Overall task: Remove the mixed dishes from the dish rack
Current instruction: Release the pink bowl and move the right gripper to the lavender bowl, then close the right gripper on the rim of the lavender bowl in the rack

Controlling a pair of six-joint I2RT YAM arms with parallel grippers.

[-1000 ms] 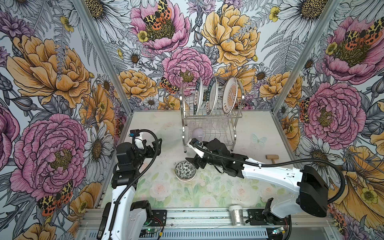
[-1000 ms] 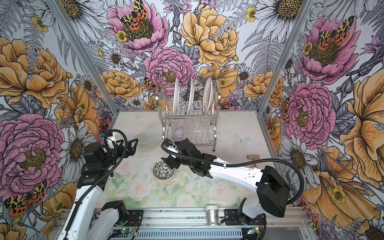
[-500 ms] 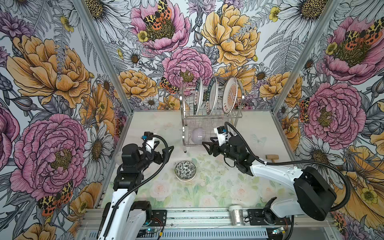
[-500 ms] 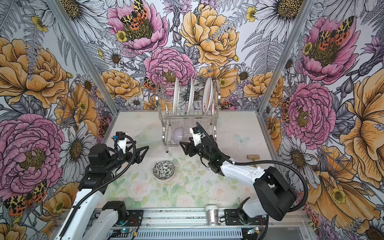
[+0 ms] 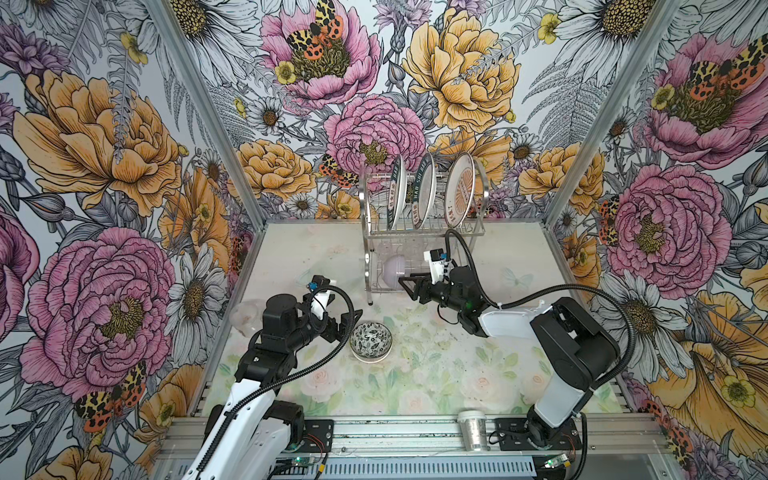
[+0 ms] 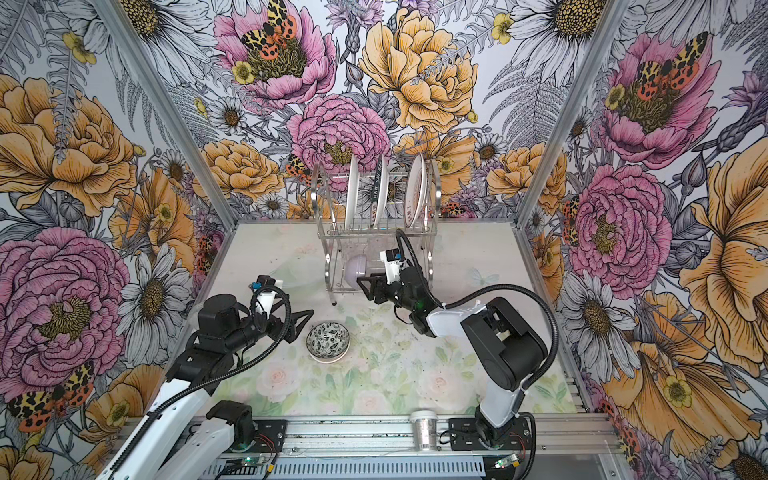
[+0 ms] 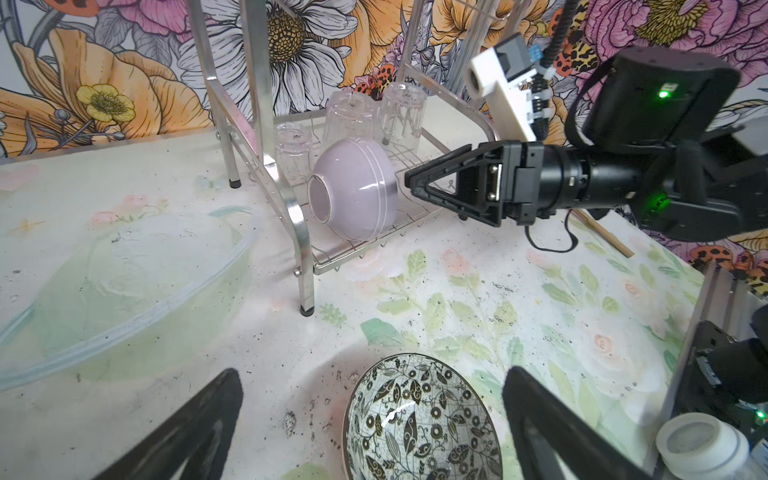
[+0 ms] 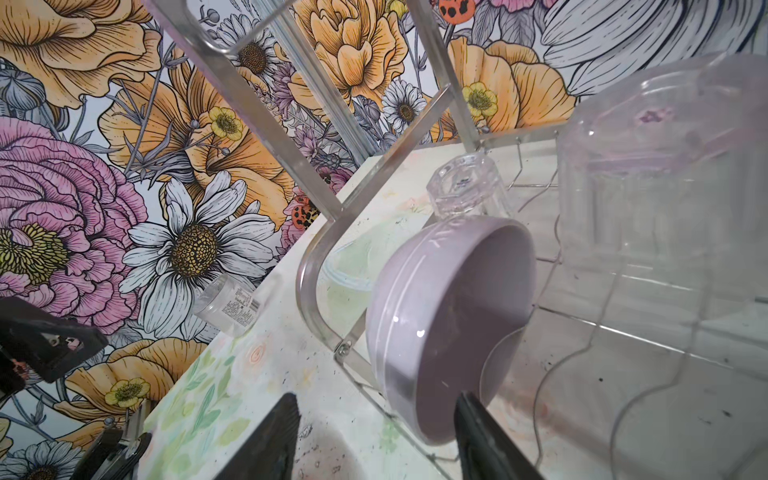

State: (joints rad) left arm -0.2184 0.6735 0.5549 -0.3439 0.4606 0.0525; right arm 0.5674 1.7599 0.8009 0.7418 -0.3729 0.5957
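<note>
The dish rack stands at the 12 o'clock edge of the table in both top views. Three plates stand on edge on its top shelf. On the low shelf, the lavender bowl lies on its side at the 9 o'clock end. Clear glasses stand upside down beside it. The right claw is not clenched. Its fingers are apart, just short of the bowl's rim. The left claw is spread wide and holds nothing. The floral bowl sits on the table at its 3 o'clock.
</note>
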